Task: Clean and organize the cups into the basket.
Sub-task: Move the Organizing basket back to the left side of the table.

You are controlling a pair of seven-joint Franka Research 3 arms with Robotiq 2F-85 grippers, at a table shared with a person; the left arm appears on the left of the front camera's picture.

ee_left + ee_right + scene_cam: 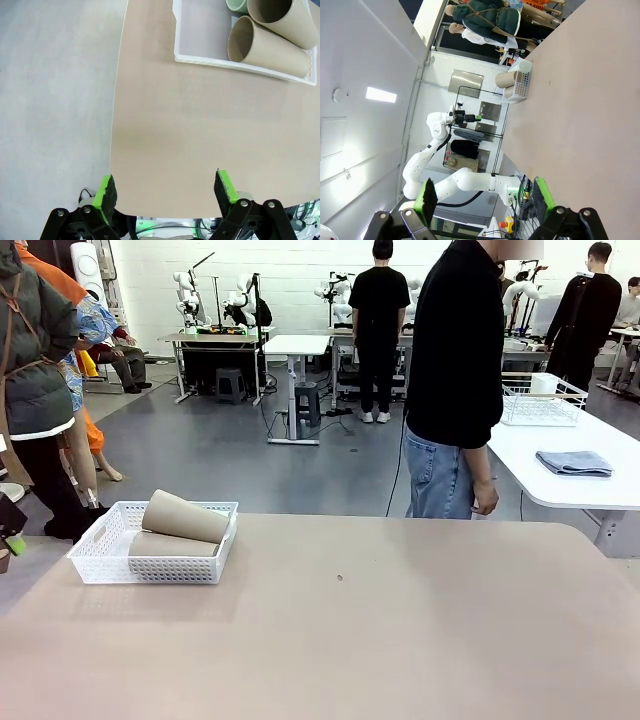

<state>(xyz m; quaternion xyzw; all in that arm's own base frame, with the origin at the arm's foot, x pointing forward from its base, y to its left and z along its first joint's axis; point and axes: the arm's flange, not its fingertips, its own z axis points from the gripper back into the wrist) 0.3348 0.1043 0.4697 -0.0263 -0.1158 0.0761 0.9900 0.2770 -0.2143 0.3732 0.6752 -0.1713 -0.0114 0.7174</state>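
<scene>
From the front, the basket [152,540] sits far left on the counter [380,630] with 2 tan cups [186,517] stacked loosely; the top one may roll out if nudged. The left wrist view shows the left hand [166,191] spread and holding nothing, plus a mint cup [236,5]. In the right wrist view, the right hand [485,196] gapes, likewise bare.
</scene>
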